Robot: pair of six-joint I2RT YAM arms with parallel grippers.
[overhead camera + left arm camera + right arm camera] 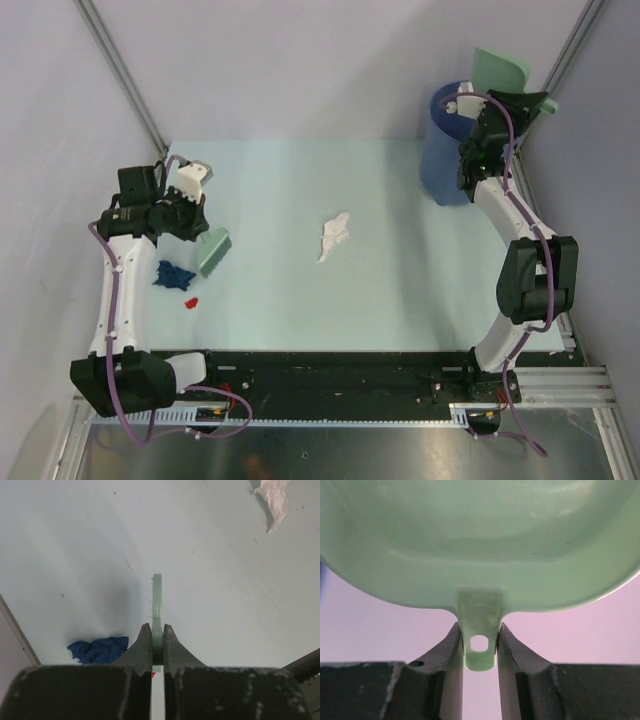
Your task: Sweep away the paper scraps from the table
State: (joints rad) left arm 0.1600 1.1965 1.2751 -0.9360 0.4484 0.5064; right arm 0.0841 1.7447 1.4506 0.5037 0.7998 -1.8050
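My left gripper (197, 230) is shut on the pale green hand brush (215, 252), low over the left part of the table (400, 290). In the left wrist view the brush (157, 597) stands edge-on between the fingers of this gripper (157, 631). A dark blue paper scrap (172, 274) (100, 649) lies just left of the brush, and a small red scrap (190, 301) lies nearer me. A white scrap (334, 236) (274, 497) rests mid-table. My right gripper (508, 98) (480, 635) is shut on the handle of the pale green dustpan (500, 68) (480, 540), held up above the bucket.
A blue bucket (448, 150) stands at the table's far right corner, under the raised dustpan. Grey frame posts run up at the far left and far right. The black front rail (340, 375) carries both arm bases.
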